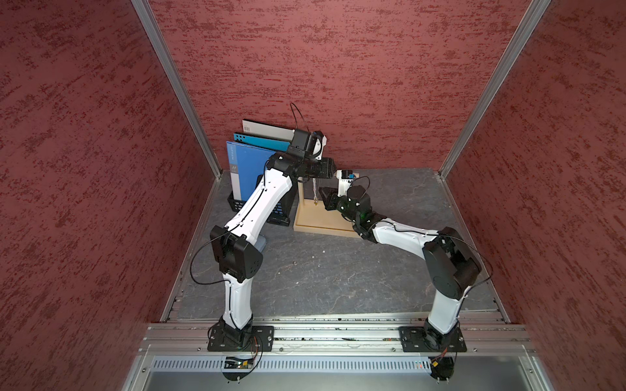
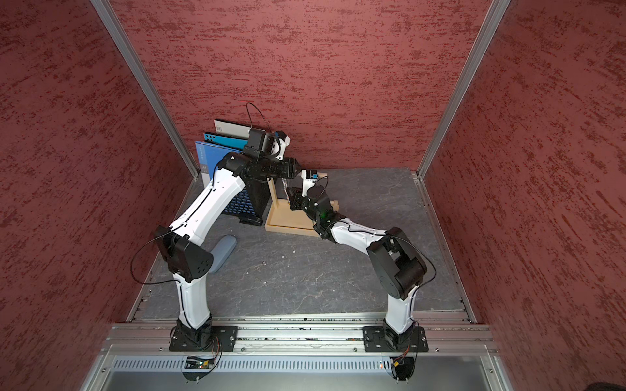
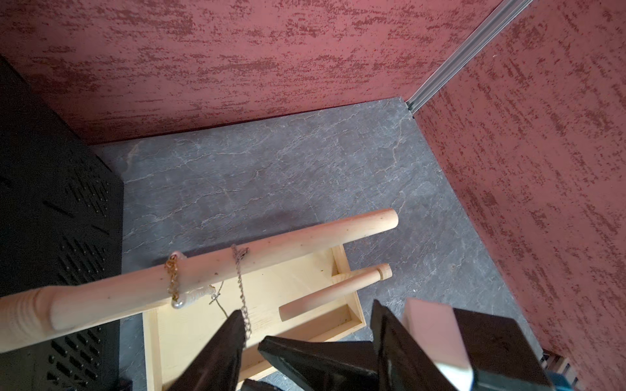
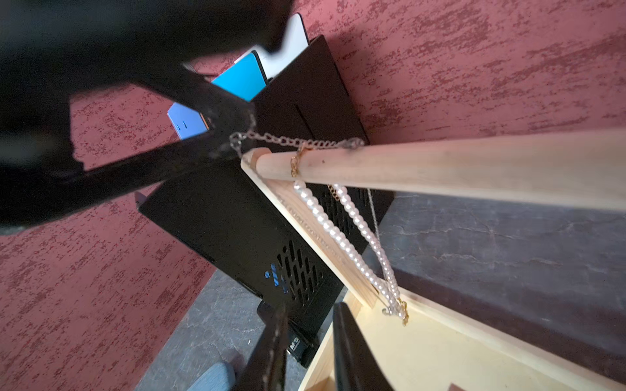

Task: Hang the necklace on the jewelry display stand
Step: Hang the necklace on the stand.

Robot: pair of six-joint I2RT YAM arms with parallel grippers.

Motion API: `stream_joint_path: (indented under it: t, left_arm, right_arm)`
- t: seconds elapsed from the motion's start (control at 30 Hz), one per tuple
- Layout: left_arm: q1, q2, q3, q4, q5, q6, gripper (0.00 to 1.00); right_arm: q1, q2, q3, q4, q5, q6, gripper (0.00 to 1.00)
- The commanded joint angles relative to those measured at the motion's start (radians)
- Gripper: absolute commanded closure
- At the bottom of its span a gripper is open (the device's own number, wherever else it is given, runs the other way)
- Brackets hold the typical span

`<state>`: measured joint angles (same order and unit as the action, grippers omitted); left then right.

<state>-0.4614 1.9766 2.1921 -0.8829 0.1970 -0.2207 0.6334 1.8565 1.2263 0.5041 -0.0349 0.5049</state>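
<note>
Grey worktop (image 1: 338,277), red walls. The necklace (image 4: 338,237) drapes over the long dowel (image 4: 440,166) of the jewelry display stand (image 1: 321,231). Its chain (image 4: 288,139) runs taut to the left gripper (image 4: 241,133), jaws apart; right gripper (image 4: 310,315) barely open, empty. Likely light, limp, snag-prone: grip the chain.

I read one marking, "M&G", on the black file rack's (image 4: 237,230) foot. The white folder's (image 1: 267,128) barcode digits are illegible.
</note>
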Motion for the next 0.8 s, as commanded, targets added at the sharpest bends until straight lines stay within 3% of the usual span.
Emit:
stream_joint_path:
  t: [0.0,0.27,0.4,0.53,0.77]
  left_arm:
    - [0.003,0.014,0.02,-0.01,0.05,-0.037,0.39]
    - [0.004,0.014,-0.002,-0.001,0.077,-0.053,0.4]
    - [0.006,-0.005,-0.04,0.021,0.09,-0.063,0.4]
    - [0.01,-0.025,-0.073,0.031,0.09,-0.061,0.4]
    - [0.027,-0.059,-0.128,0.051,0.072,-0.053,0.4]
  right_arm:
    - [0.005,0.01,0.064,0.057,0.036,-0.027,0.71]
    - [0.005,0.047,0.124,0.052,0.03,-0.028,0.72]
    - [0.006,0.054,0.142,0.026,0.05,-0.038,0.81]
    - [0.006,0.048,0.135,-0.003,0.095,-0.045,1.0]
    - [0.006,0.036,0.126,-0.024,0.13,-0.052,1.0]
